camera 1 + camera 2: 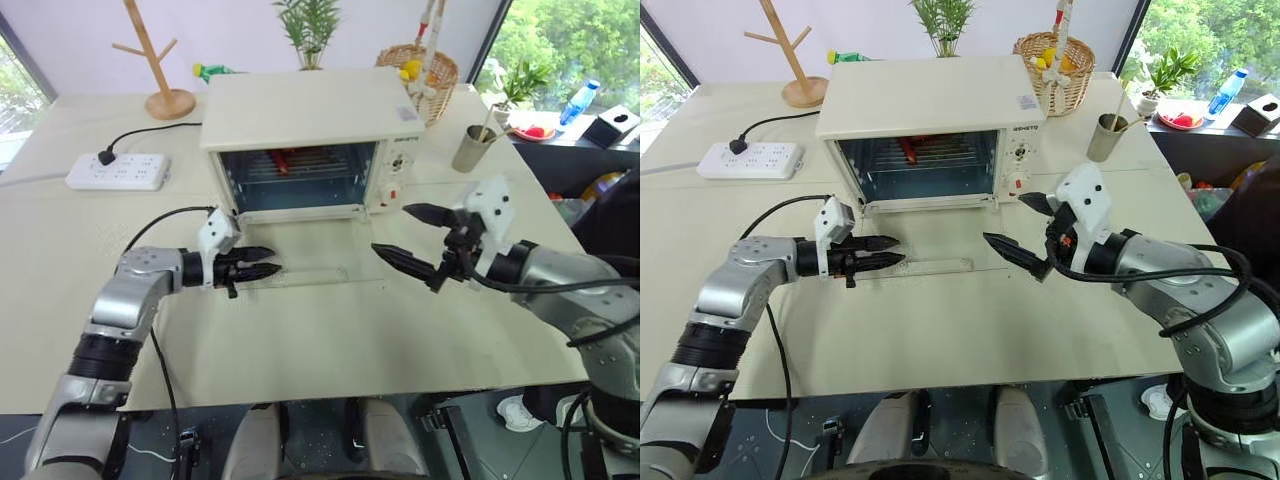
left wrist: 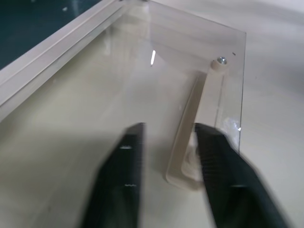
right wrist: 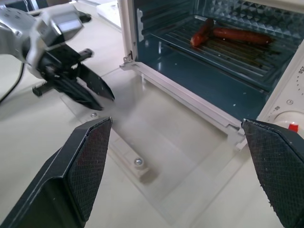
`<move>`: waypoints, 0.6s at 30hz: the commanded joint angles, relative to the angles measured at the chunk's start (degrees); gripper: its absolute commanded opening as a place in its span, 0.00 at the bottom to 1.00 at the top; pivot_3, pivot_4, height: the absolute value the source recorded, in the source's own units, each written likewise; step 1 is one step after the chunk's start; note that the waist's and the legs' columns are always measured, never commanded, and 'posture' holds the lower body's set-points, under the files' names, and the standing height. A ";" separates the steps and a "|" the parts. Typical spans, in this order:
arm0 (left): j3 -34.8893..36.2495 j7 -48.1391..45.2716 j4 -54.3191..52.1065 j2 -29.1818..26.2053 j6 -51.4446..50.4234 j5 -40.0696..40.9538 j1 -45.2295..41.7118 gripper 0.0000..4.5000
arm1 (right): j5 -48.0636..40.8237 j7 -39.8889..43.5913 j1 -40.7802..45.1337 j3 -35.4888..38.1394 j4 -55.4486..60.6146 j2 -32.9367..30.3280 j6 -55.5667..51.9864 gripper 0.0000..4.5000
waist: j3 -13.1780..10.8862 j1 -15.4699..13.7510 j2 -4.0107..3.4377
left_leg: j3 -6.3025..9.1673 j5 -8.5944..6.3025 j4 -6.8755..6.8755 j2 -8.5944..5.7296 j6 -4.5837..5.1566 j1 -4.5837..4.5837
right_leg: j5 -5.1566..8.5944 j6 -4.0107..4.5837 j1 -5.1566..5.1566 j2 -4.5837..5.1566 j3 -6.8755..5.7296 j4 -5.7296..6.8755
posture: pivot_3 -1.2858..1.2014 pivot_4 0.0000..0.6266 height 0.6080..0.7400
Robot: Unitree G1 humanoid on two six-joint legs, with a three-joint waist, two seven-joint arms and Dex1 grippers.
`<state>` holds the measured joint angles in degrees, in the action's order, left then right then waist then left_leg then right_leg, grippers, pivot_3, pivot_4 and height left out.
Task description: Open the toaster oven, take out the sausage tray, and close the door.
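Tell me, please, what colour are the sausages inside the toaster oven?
The sausages are red to reddish-brown; the right wrist view shows them best.

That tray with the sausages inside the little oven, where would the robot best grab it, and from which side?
Probably the front edge of the sausage tray, reached straight in through the front of the toaster oven. The door lies flat open on the table, and walls close every other side. The right gripper hangs wide open in front.
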<state>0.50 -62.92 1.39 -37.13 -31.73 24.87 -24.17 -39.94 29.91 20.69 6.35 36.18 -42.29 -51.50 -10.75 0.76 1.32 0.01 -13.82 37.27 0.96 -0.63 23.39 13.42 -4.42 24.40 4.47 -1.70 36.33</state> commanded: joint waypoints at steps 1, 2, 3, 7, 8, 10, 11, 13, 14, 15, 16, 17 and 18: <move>10.76 0.15 -9.97 -4.12 -11.27 13.20 -0.26 0.84 | 5.97 0.93 3.87 -4.07 -2.65 -0.77 4.74 1.00 | -0.02 0.10 0.02 | 0.01 0.00 0.00 0.01 0.00 0.00 | 0.00 0.00 0.01 -0.02 0.00 0.00 | 0.52 0.24 1.00; 13.15 1.30 -11.97 -5.23 -13.83 15.61 -0.18 0.98 | 8.51 0.98 5.18 -6.12 -4.11 -0.64 6.34 1.00 | -0.01 0.02 0.00 | 0.07 0.00 0.00 0.02 0.00 0.00 | 0.00 0.00 0.02 -0.01 0.01 0.00 | 0.52 0.24 1.00; 14.89 2.64 -13.58 -6.04 -15.59 17.12 -0.03 0.99 | 10.90 1.04 6.24 -7.98 -5.36 -0.49 7.84 1.00 | -0.01 0.01 0.00 | 0.11 0.00 -0.02 0.01 0.00 -0.01 | 0.01 -0.01 0.01 0.01 0.01 -0.01 | 0.52 0.24 1.00; 19.51 8.08 -19.13 -8.29 -19.42 20.12 1.47 0.99 | 20.33 0.42 10.41 -15.45 -10.39 1.09 13.32 1.00 | 0.00 -0.17 0.01 | 0.08 0.00 -0.01 -0.05 0.00 0.00 | 0.02 -0.03 -0.02 0.05 0.00 -0.01 | 0.52 0.24 1.00; 20.47 9.35 -20.38 -8.66 -20.17 20.71 2.11 0.99 | 22.83 -0.12 11.63 -17.42 -11.93 1.99 14.70 1.00 | 0.00 -0.07 0.01 | 0.07 0.00 0.00 -0.05 0.00 0.00 | 0.02 -0.03 -0.02 0.05 0.01 -0.02 | 0.52 0.24 1.00; 22.24 11.54 -22.57 -8.76 -21.96 22.84 3.47 0.99 | 28.42 -0.79 13.90 -21.59 -15.08 3.52 18.18 1.00 | 0.00 -0.01 0.01 | 0.07 0.00 0.00 -0.06 -0.01 0.00 | 0.02 -0.03 -0.02 0.05 0.02 -0.03 | 0.52 0.24 1.00; 22.74 12.38 -23.26 -8.74 -22.60 23.73 3.87 0.99 | 30.39 -0.80 14.57 -22.81 -16.22 4.07 19.52 1.00 | -0.01 0.04 0.01 | 0.07 0.00 0.00 -0.05 -0.01 0.00 | 0.02 -0.03 -0.02 0.04 0.01 -0.03 | 0.52 0.24 1.00; 23.41 13.73 -25.43 -8.43 -22.84 24.93 5.75 0.99 | 36.81 -1.75 17.75 -27.62 -21.39 6.60 23.83 1.00 | 0.00 0.05 0.02 | 0.07 0.00 -0.02 -0.05 -0.01 0.00 | 0.02 -0.02 -0.01 0.03 0.01 -0.02 | 0.52 0.24 1.00; 23.49 14.37 -26.18 -8.28 -22.85 25.34 6.31 0.99 | 39.92 -2.01 19.16 -29.68 -23.84 7.52 26.17 1.00 | -0.01 0.21 0.01 | 0.06 0.00 -0.02 -0.05 -0.01 -0.01 | 0.02 -0.02 -0.02 0.02 0.00 -0.02 | 0.52 0.24 1.00; 23.53 15.15 -26.75 -8.07 -22.82 25.77 6.66 0.99 | 43.66 -2.25 20.65 -32.10 -26.78 8.22 29.18 1.00 | -0.01 0.16 0.01 | 0.05 0.01 -0.03 -0.05 -0.01 -0.02 | 0.02 -0.02 0.00 0.02 0.03 -0.01 | 0.52 0.24 1.00; 23.55 15.88 -27.05 -7.88 -22.87 26.22 6.73 0.99 | 46.36 -2.50 21.73 -33.63 -29.26 8.88 31.55 1.00 | 0.00 0.13 0.02 | 0.05 0.01 -0.03 -0.05 -0.02 0.00 | 0.01 -0.02 0.01 0.02 0.01 -0.01 | 0.52 0.24 1.00; 23.51 16.55 -27.30 -7.76 -22.90 26.70 6.75 0.99 | 48.99 -3.04 23.02 -35.04 -32.25 9.82 33.94 1.00 | 0.00 0.12 0.02 | 0.05 0.01 -0.02 -0.05 -0.02 -0.01 | 0.02 -0.01 0.01 0.02 0.00 -0.01 | 0.52 0.24 1.00; 23.48 17.12 -27.47 -7.69 -22.92 27.18 6.72 0.99 | 51.08 -3.61 24.19 -35.98 -35.07 10.85 36.13 1.00 | 0.00 0.02 0.02 | 0.04 0.01 -0.02 -0.06 -0.02 -0.01 | 0.02 -0.01 0.01 0.02 0.00 -0.01 | 0.52 0.24 1.00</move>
<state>22.32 -46.76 -24.10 -44.75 -54.75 50.58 -17.31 7.22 27.44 43.09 -28.97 2.93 -31.97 -19.39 -10.75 0.77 1.34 0.04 -13.80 37.25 0.89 -0.66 23.38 13.44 -4.44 24.41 4.49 -1.70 36.32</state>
